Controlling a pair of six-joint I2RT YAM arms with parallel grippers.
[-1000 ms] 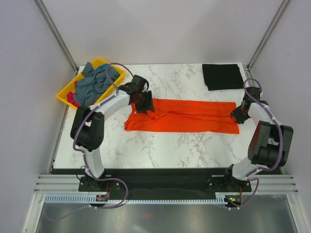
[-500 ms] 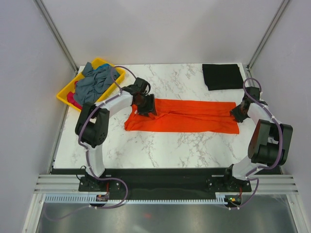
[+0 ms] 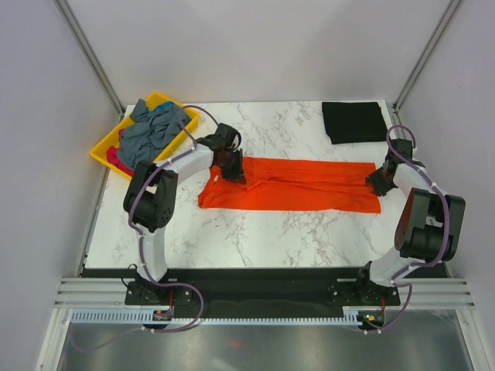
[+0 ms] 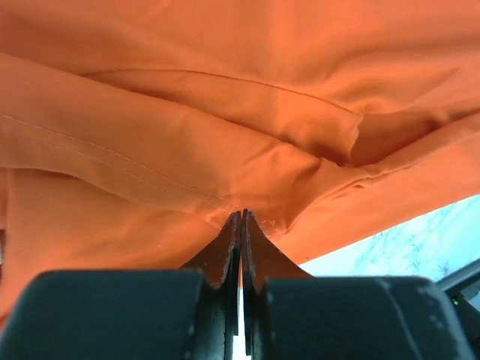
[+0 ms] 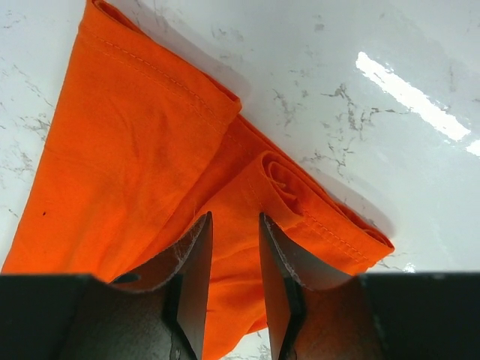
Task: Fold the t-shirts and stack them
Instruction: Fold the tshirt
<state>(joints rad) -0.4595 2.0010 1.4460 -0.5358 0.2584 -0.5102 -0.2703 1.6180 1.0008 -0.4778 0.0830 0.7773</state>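
Left gripper [image 4: 241,219] is clenched on a fold at the left end of the orange t-shirt [image 3: 302,185]. Right gripper [image 5: 234,220] sits at its right end; I cannot tell whether it grips.

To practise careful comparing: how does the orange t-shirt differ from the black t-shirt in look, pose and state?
The orange t-shirt lies as a long strip across the middle; the black t-shirt is a folded rectangle at the far right corner. The orange one is rumpled at its left end; the black one lies smooth. The left tool pinches the orange one; no tool touches the black one. Both rest on the marble table.
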